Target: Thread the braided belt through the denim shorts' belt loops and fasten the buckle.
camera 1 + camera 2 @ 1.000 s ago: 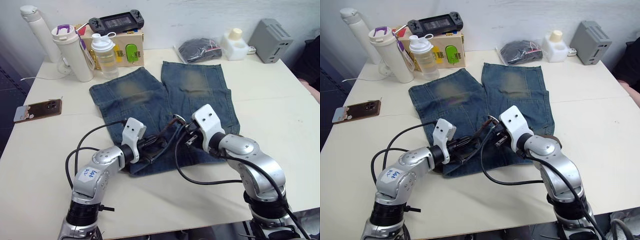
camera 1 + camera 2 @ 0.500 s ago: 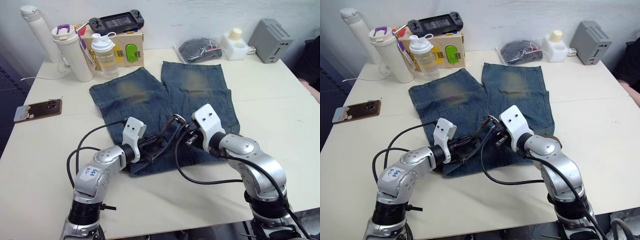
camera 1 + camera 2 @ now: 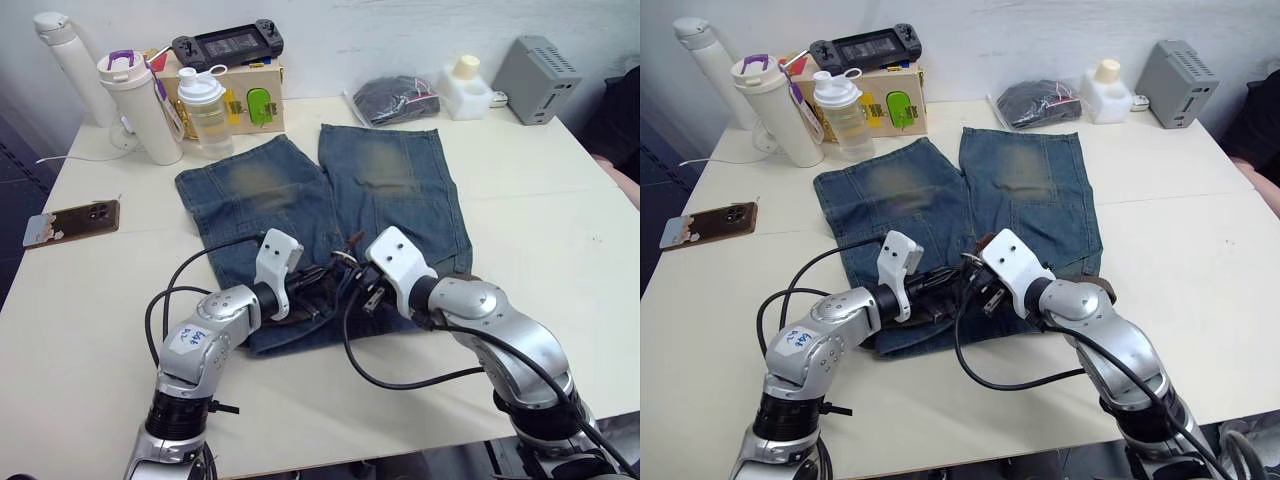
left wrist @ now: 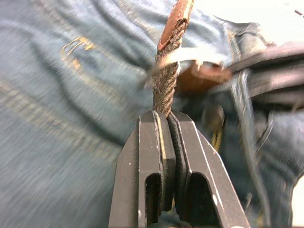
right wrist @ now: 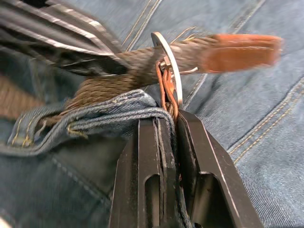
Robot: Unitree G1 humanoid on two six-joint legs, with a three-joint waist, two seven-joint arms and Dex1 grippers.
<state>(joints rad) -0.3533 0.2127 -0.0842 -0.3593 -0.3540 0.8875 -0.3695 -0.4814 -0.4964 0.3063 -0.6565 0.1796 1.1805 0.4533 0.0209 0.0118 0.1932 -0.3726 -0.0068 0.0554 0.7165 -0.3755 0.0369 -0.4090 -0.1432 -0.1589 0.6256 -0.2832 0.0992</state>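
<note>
Denim shorts lie flat on the table, where the left gripper is clamped on the braided belt at the waistband, and the right gripper is closed on the leather tab just below the buckle, with the tan tip passed through it.

Both head cameras look forward and down from above and behind the arms, taking in the whole table with the shorts spread ahead of the two tools; the two views overlap almost fully, offset slightly sideways. The left wrist camera sits right behind the left tool, looking along its fingers at the belt close up. The right wrist camera does likewise behind the right tool, facing the buckle. Both wrist views share that stretch of belt and buckle.
</note>
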